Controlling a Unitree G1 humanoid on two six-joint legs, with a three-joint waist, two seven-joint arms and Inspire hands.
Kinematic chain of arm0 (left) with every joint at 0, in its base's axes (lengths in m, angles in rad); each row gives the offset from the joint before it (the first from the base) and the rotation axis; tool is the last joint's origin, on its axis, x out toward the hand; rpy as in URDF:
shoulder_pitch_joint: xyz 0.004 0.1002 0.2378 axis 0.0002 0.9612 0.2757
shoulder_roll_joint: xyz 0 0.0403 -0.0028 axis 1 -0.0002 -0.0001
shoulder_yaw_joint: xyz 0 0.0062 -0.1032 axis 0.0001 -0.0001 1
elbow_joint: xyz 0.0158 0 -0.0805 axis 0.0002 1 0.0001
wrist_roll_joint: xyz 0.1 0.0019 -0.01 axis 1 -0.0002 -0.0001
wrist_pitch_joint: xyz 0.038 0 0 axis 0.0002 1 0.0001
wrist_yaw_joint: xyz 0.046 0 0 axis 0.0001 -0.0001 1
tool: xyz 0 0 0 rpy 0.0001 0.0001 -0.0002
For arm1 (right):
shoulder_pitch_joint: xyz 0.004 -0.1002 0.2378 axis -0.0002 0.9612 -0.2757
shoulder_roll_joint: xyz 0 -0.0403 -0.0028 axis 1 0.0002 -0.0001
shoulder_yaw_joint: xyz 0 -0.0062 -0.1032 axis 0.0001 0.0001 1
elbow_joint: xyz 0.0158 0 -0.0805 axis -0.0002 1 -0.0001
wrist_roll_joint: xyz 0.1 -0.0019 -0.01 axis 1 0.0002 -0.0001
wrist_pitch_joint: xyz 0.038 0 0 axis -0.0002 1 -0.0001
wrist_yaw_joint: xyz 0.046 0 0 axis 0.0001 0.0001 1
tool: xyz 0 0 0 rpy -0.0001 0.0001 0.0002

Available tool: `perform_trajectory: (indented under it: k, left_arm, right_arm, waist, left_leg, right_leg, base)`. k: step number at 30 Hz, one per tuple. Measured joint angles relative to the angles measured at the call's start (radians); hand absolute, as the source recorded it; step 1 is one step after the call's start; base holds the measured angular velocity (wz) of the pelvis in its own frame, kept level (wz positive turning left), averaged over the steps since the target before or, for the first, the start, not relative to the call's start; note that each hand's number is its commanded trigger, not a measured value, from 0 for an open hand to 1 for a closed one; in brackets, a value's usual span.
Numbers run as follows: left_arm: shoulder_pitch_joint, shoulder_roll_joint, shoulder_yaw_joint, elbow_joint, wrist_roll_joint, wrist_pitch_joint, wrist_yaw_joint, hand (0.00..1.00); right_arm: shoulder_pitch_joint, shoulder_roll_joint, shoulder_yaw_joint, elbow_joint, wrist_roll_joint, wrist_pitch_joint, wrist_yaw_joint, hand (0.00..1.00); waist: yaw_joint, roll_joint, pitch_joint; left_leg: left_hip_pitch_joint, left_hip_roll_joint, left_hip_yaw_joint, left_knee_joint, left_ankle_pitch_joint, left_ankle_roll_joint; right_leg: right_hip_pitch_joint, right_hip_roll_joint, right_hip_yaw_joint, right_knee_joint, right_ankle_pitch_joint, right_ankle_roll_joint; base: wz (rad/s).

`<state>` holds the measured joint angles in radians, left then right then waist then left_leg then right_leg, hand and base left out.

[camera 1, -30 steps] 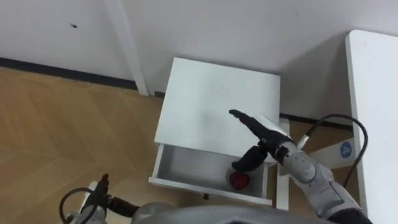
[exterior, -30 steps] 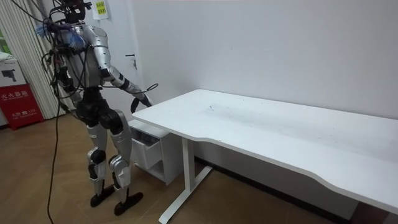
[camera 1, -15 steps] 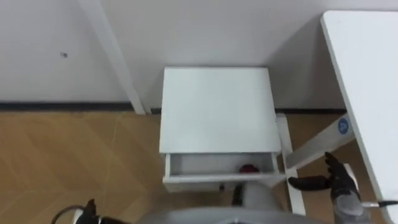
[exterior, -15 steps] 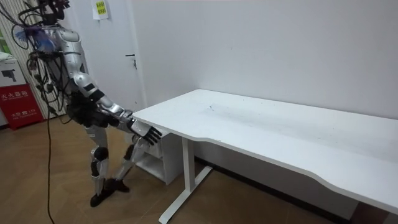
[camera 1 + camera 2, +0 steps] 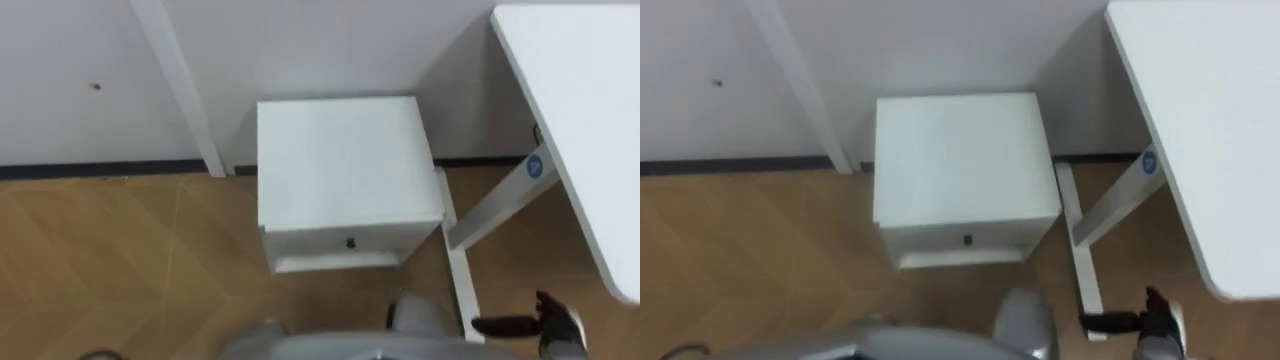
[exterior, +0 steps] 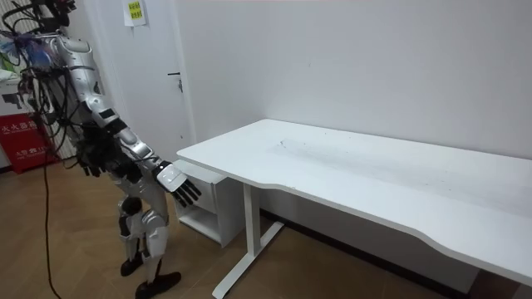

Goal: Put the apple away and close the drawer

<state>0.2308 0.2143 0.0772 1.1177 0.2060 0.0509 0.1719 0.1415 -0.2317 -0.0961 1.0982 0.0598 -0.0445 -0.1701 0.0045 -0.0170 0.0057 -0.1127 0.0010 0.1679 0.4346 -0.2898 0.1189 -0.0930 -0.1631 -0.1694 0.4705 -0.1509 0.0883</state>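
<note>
Left eye view: the drawer (image 5: 345,243) of the white bedside cabinet (image 5: 345,160), open half a second ago with the apple showing red inside, now sits pushed in under the cabinet top, its small knob facing out. The apple is out of sight, by all appearances shut inside. The right hand (image 5: 550,322) has drawn back to the lower right, past the desk leg (image 5: 455,270), fingers straight and holding nothing. Room view shows the left hand (image 6: 91,158) low at the robot's side, its grip impossible to tell. Both parts of the task look done.
</note>
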Motion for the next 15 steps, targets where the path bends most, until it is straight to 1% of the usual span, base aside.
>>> perform_trajectory:
  k: [1, 2, 3, 4, 5, 8, 12, 13, 14, 15]
  left_arm:
    - [-0.006, 0.0, 0.003, 0.0, -0.003, -0.014, 0.011, 0.0]
    - [-0.012, 0.0, 0.02, 0.0, -0.007, -0.026, 0.021, 0.0]
    - [-0.013, 0.0, 0.029, 0.0, -0.007, -0.03, 0.022, 0.0]
    - [-0.018, -0.002, 0.039, 0.0, -0.007, -0.035, 0.022, 0.0]
    - [-0.029, -0.005, 0.039, 0.0, -0.006, -0.04, 0.022, 0.0]
    - [-0.033, -0.012, 0.038, 0.0, -0.005, -0.051, 0.021, 0.0]
    - [-0.023, -0.018, 0.039, 0.001, 0.002, -0.047, 0.011, 0.0]
    - [-0.02, -0.02, 0.039, 0.001, 0.002, -0.044, 0.008, 0.0]
    - [-0.018, -0.024, 0.039, 0.002, 0.002, -0.041, 0.003, 0.0]
    - [-0.018, -0.026, 0.04, 0.001, 0.003, -0.038, -0.003, 0.0]
  right_arm:
    - [-0.006, 0.007, 0.012, 0.006, -0.002, -0.007, 0.0, 0.0]
    - [-0.02, 0.018, 0.016, 0.024, -0.012, -0.015, 0.001, 0.0]
    - [-0.028, 0.023, 0.016, 0.033, -0.016, -0.016, 0.003, 0.0]
    - [-0.033, 0.025, 0.016, 0.042, -0.024, -0.019, 0.013, 0.0]
    - [-0.033, 0.023, 0.016, 0.047, -0.028, -0.019, 0.021, 0.0]
    - [-0.031, 0.024, 0.016, 0.061, -0.028, -0.018, 0.041, 0.0]
    - [-0.02, 0.029, 0.016, 0.072, -0.025, -0.008, 0.086, 0.0]
    - [-0.02, 0.032, 0.016, 0.082, -0.024, -0.007, 0.098, 0.0]
    - [-0.021, 0.036, 0.016, 0.095, -0.021, -0.006, 0.106, 0.0]
    - [-0.022, 0.037, 0.016, 0.101, -0.019, -0.006, 0.11, 0.0]
  waist:
    - [0.007, -0.013, -0.0048]
    - [0.015, -0.028, -0.0081]
    - [0.019, -0.033, -0.0095]
    - [0.021, -0.04, -0.0082]
    - [0.022, -0.041, -0.0094]
    - [0.023, -0.033, -0.0066]
    - [0.021, -0.025, -0.0044]
    - [0.02, -0.026, -0.0042]
    - [0.02, -0.028, -0.0056]
    - [0.019, -0.027, -0.005]
  left_leg:
    - [0.011, 0.0, 0.007, -0.038, 0.018, -0.009]
    - [0.023, 0.001, 0.015, -0.067, 0.031, -0.02]
    - [0.027, 0.003, 0.017, -0.076, 0.034, -0.026]
    - [0.036, 0.006, 0.017, -0.087, 0.037, -0.034]
    - [0.044, 0.01, 0.016, -0.1, 0.041, -0.043]
    - [0.07, 0.019, 0.016, -0.137, 0.05, -0.063]
    - [0.09, 0.021, 0.016, -0.169, 0.058, -0.076]
    - [0.091, 0.022, 0.016, -0.173, 0.059, -0.077]
    - [0.095, 0.022, 0.016, -0.177, 0.061, -0.081]
    - [0.099, 0.021, 0.016, -0.178, 0.062, -0.082]
  right_leg:
    - [0.051, 0.022, -0.001, -0.119, 0.006, 0.001]
    - [0.092, 0.033, -0.01, -0.211, 0.016, 0.003]
    - [0.109, 0.038, -0.014, -0.244, 0.02, 0.004]
    - [0.134, 0.046, -0.028, -0.286, 0.022, 0.006]
    - [0.147, 0.053, -0.029, -0.299, 0.022, 0.006]
    - [0.16, 0.066, -0.032, -0.305, 0.02, 0.002]
    - [0.166, 0.075, -0.035, -0.305, 0.016, -0.006]
    - [0.166, 0.076, -0.035, -0.306, 0.011, -0.013]
    - [0.167, 0.076, -0.035, -0.309, 0.01, -0.014]
    - [0.169, 0.076, -0.035, -0.315, 0.01, -0.014]
  base:
    - [-0.26]
    - [-0.23]
    - [-0.15]
    - [-0.04]
    - [0.0]
    - [-0.03]
    - [-0.02]
    - [0.0]
    - [0.0]
    - [0.0]
